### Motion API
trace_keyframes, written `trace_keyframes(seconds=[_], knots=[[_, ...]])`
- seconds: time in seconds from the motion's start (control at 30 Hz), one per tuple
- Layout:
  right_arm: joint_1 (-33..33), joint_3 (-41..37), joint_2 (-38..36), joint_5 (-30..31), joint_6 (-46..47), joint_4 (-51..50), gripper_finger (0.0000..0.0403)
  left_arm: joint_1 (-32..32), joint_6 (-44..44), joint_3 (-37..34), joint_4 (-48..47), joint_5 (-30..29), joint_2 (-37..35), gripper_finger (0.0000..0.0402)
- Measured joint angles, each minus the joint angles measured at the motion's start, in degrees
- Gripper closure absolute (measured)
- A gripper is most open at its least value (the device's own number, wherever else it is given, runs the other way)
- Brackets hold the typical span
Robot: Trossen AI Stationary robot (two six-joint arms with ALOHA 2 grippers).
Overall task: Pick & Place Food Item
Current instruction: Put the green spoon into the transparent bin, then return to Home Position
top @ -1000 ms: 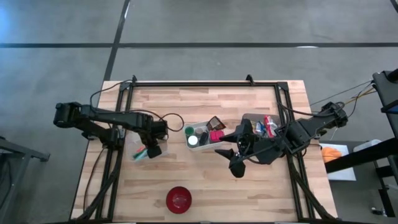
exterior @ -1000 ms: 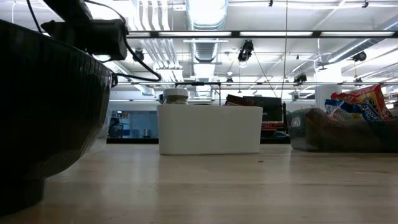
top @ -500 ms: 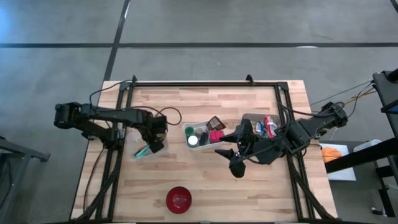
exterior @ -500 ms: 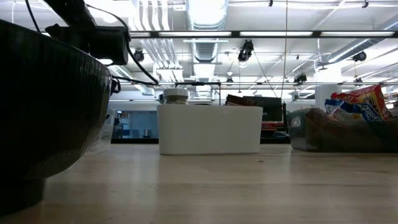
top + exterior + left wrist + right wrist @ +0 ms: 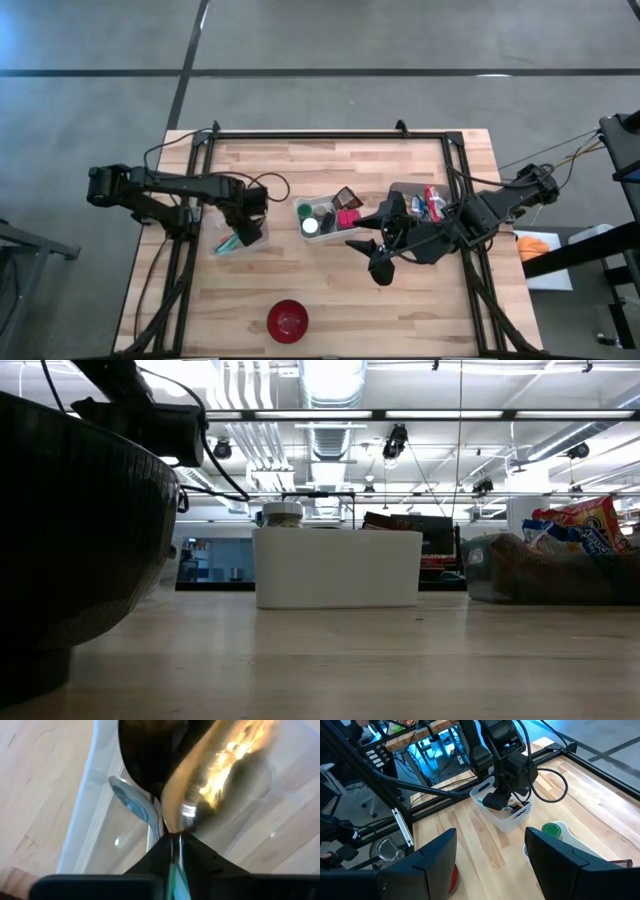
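At the left side of the table, the left gripper points straight down into a small clear bin, which stands apart from the white tray of assorted items in the middle. The left wrist view shows this gripper's fingers almost pressed together, pinching a thin teal handle that seems to belong to a shiny metal spoon. The spoon is inside the bin's walls. From above, a teal end sticks out past the bin's rim. The right gripper hangs raised near the middle of the table, next to the white tray. Its fingers are partly open with nothing between them, and it appears to be waiting. A red bowl sits well apart near the front edge, and a bin of snack bags stands beyond the tray on the right. The step in hand looks like the placing of the spoon, with the spoon inside its bin but not yet let go, though a pick from this bin cannot be ruled out. If it is a placement, the next move calls for spreading the left fingers so the spoon drops free. The gripper should then lift straight up, clear of the rim and the spoon, so that nothing is dragged out with it.
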Motion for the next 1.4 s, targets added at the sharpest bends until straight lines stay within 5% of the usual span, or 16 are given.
trace_keyframes(seconds=[0.37, 0.67, 1.17, 1.3, 1.4], knots=[[0.00, 0.00, 0.00, -0.02, 0.00, 0.00, 0.0170, -0.04, 0.24, 0.54, -1.76, 2.19, 0.00, 0.0251], [0.00, -0.02, -0.71, 0.00, 2.62, 0.02, 0.0170, -0.04, 1.05, 6.78, -11.83, 4.10, -0.19, 0.0166], [0.85, -0.02, -6.49, 0.01, -2.50, -1.27, 0.0170, -1.13, -1.96, 13.70, -12.43, 2.95, -14.38, 0.0148], [2.60, -0.02, -9.86, -0.57, -13.35, -8.14, 0.0170, -3.54, -2.83, 15.29, -7.20, -2.94, -22.21, 0.0148], [3.46, -0.02, -12.59, -0.87, -2.60, -17.43, 0.0170, -6.30, -4.60, 15.11, -1.84, -13.05, -28.47, 0.0148]])
